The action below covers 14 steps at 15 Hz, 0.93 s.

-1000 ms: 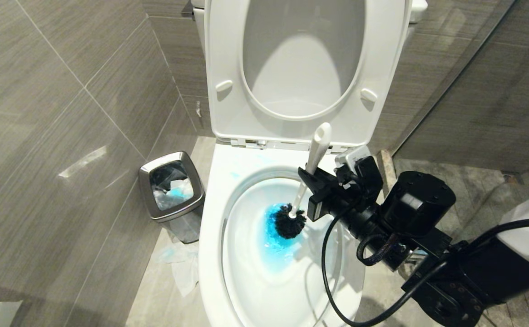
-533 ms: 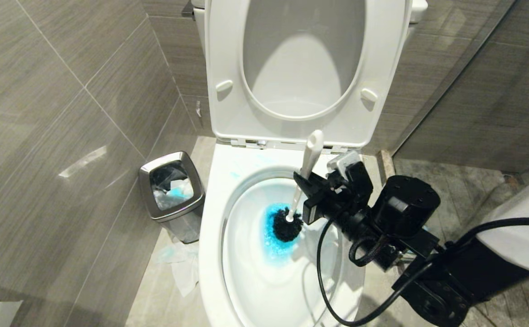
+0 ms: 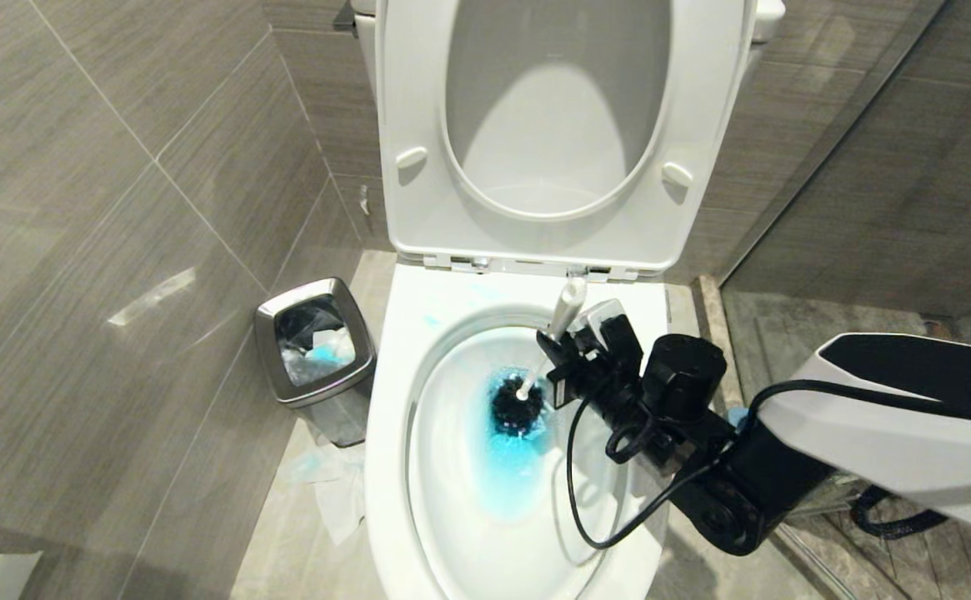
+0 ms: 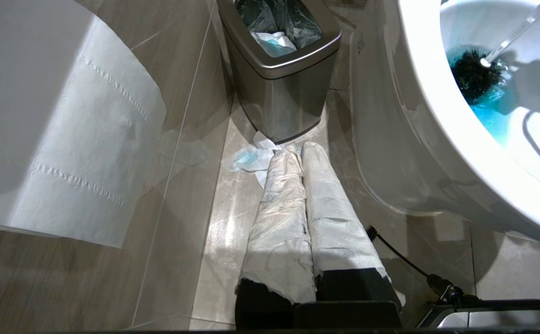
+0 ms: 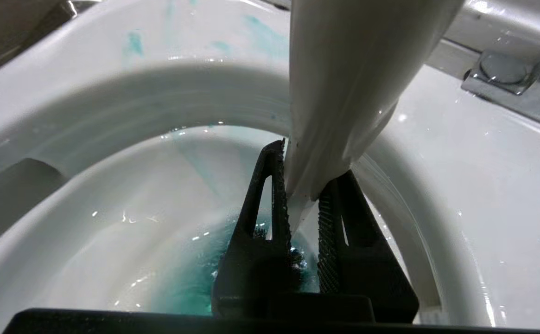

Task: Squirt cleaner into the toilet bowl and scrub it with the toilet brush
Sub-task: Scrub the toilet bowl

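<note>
White porcelain fills the middle of the head view: the toilet bowl [image 3: 418, 467] stands between grey tiled walls, its seat and lid tipped up against the tank. Pale blue smears mark the flat rim at the back, near the hinges, and a faint streak runs down the inner wall in the right wrist view.

The right arm reaches in from the right over the rim, a black cable looping beneath it. To the left of the bowl, against the wall, sits a small square steel bin [image 3: 316, 340] lined with a dark bag and holding crumpled tissue, some of it tinted blue. More stained tissues [image 4: 251, 157] lie on the floor just in front of the bin, and a sheet of toilet paper [image 4: 89, 139] hangs against the wall in the left wrist view.

The left gripper [image 4: 297, 153] hangs low beside the bowl's outer wall — its two paper-wrapped fingers pressed together with nothing between them, pointing toward the bin.

The right gripper [image 3: 553, 352] is clamped on the toilet brush [image 3: 564, 310], its ribbed black pads squeezing the white handle partway along. The handle slants down into the bowl — its black bristle head [image 3: 517, 407] sits in the water at the bottom. There the cleaner [image 3: 506, 467] has turned the pool vivid blue, spreading toward the bowl's front.
</note>
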Available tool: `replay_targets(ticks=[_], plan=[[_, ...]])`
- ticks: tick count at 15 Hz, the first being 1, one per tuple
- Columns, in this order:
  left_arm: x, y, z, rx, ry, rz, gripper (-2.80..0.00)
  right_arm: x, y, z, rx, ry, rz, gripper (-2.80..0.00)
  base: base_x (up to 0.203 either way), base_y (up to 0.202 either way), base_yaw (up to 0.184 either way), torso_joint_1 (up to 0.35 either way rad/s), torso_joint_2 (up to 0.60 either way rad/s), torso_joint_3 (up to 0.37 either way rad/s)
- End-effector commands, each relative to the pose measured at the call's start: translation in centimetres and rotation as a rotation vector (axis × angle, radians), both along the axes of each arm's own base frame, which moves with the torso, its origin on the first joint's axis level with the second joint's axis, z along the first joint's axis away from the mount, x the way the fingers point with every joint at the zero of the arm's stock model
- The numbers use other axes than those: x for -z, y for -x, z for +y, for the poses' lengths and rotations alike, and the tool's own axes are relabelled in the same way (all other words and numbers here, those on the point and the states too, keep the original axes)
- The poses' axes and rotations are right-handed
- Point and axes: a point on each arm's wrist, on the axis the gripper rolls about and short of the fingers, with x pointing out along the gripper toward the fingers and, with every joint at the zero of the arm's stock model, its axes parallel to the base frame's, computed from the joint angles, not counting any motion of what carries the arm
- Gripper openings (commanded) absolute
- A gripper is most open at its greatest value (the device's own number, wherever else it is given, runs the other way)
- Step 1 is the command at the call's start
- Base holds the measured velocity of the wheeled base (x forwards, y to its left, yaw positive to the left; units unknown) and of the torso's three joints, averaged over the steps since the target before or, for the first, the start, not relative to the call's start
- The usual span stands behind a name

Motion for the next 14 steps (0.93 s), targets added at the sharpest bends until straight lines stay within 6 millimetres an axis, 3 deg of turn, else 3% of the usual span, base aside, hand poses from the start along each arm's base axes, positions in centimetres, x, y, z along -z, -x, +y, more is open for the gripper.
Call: replay_targets(ticks=[1,4,6,9,14], plan=[[0.0,0.0,0.0,0.000,0.000,0.000,-2.80,1.4,-0.8,0.3,0.004,0.010,0.011,-2.80,0.000,0.000,0.000,0.000,0.00,0.000],[0.0,0.0,0.0,0.000,0.000,0.000,-2.80,-0.3,0.0,0.6,-0.012,-0.015,-0.020,-2.80,0.000,0.000,0.000,0.000,0.00,0.000],[0.0,0.0,0.0,0.000,0.000,0.000,-2.80,-3.3,1.4,0.8,-0.035,-0.059,-0.077,-2.80,0.000,0.000,0.000,0.000,0.00,0.000],[0.0,0.0,0.0,0.000,0.000,0.000,-2.80,-7.6,5.1,0.5,-0.082,-0.124,-0.128,-2.80,0.000,0.000,0.000,0.000,0.00,0.000],[0.0,0.0,0.0,0.000,0.000,0.000,-2.80,-8.6,10.6,-3.3,-0.086,-0.101,-0.075,-2.80,0.000,0.000,0.000,0.000,0.00,0.000]])
